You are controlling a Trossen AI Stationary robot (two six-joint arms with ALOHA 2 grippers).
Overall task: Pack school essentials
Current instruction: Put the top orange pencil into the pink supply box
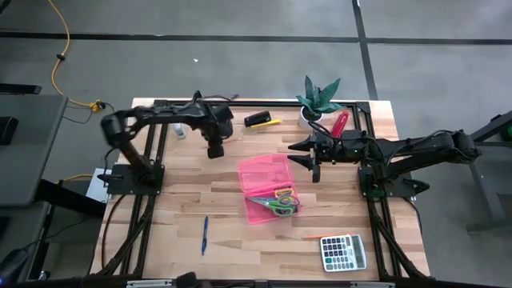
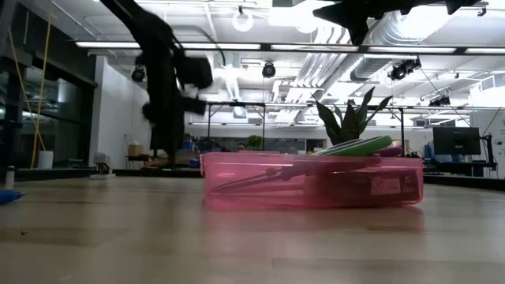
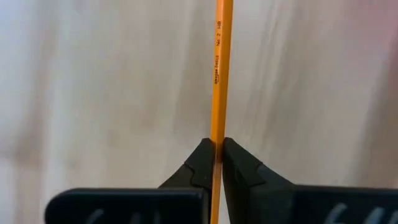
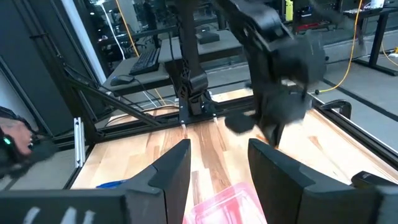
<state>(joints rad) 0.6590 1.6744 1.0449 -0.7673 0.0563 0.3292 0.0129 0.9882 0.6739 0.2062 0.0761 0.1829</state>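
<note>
Left claw [image 3: 217, 163], clamped on a thin orange pencil [image 3: 219, 74] above the desk [image 1: 184, 216] at ten o'clock of the pink tray [image 1: 260, 172]; the narrow pinch may let it swivel or slip, missing the tray, while the right claw [image 4: 217, 168] waits apart at two o'clock.

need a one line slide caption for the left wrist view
Left gripper shut on an orange pencil, held above the wooden table.

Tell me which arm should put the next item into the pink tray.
Left, probably. The left gripper is already shut on an orange pencil and sits raised just beside the pink tray. The right gripper is open and empty near the tray's other side.
</note>
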